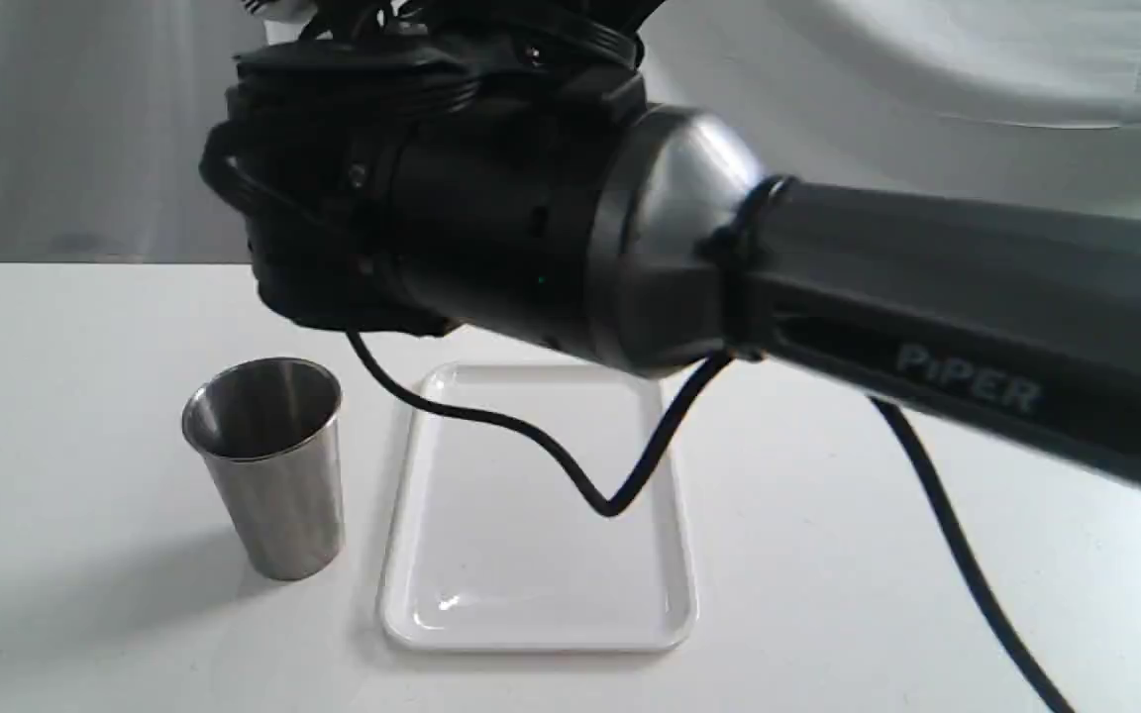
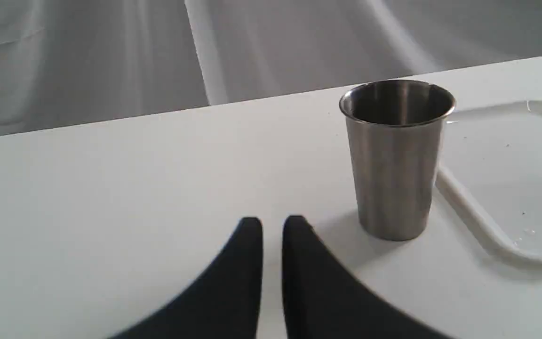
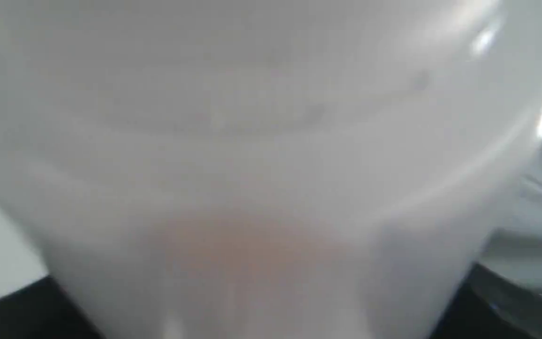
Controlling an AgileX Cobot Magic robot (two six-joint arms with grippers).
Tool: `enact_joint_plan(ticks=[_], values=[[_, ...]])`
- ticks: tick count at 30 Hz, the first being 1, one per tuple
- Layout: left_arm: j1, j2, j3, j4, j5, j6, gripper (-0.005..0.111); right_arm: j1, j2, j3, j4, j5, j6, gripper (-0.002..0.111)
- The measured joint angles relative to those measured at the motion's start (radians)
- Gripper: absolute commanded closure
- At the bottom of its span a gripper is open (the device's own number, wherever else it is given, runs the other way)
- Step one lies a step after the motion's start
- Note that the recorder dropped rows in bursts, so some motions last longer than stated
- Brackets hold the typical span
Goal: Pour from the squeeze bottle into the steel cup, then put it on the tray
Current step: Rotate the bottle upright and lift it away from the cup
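Observation:
The steel cup stands upright on the white table, just left of the white tray. My right arm reaches across from the right, its black wrist above the cup and tray. In the exterior view that wrist hides the squeeze bottle. Up close in the right wrist view, the squeeze bottle fills the picture as a blurred translucent white wall with an amber tint low down. My right gripper holds it, black fingers showing at its sides. My left gripper rests shut and empty near the steel cup.
A black cable sags from the right arm over the tray. White cloth hangs behind the table's far edge. Bare tabletop lies left of the cup and right of the tray.

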Motion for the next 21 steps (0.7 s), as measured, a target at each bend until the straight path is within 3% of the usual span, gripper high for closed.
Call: enact_joint_plan(ticks=[13, 21], values=[[0.000, 0.000, 0.000, 0.000, 0.000, 0.000, 0.098, -0.008, -0.099, 0.013, 0.075, -0.199, 0.002, 0.067], [0.000, 0.000, 0.000, 0.000, 0.000, 0.000, 0.098, -0.102, -0.225, 0.165, 0.222, -0.440, 0.037, 0.067]])
